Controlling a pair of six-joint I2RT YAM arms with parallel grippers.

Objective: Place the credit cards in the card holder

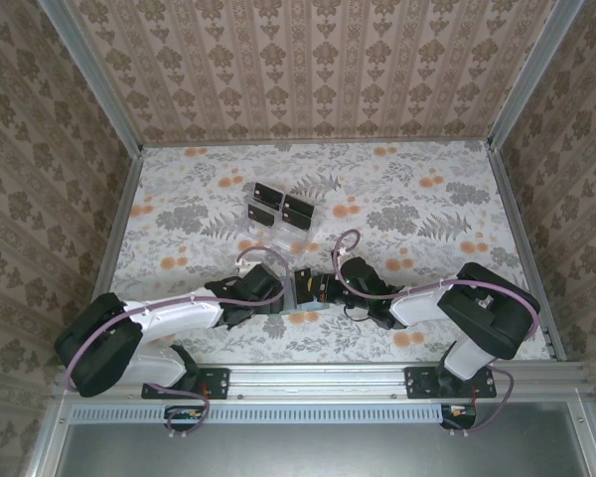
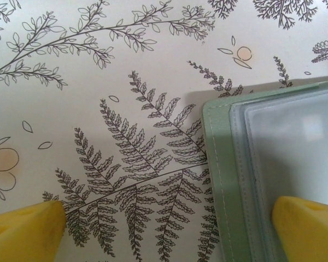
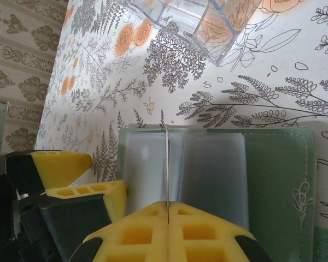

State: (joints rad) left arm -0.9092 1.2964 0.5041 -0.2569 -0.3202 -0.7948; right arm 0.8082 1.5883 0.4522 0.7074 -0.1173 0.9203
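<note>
Right gripper [image 3: 168,210] pinches a thin sheet [image 3: 168,153] edge-on over the card holder [image 3: 273,185] — wide-open left gripper [image 2: 167,229] straddles its edge.

Card holder [image 3: 273,185] front; cards [image 1: 298,210] in rack [image 1: 261,214] behind.

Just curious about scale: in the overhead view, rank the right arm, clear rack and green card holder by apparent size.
1. right arm
2. clear rack
3. card holder, partly covered, so less sure

Soft, even light; blurred near foreground.
</note>
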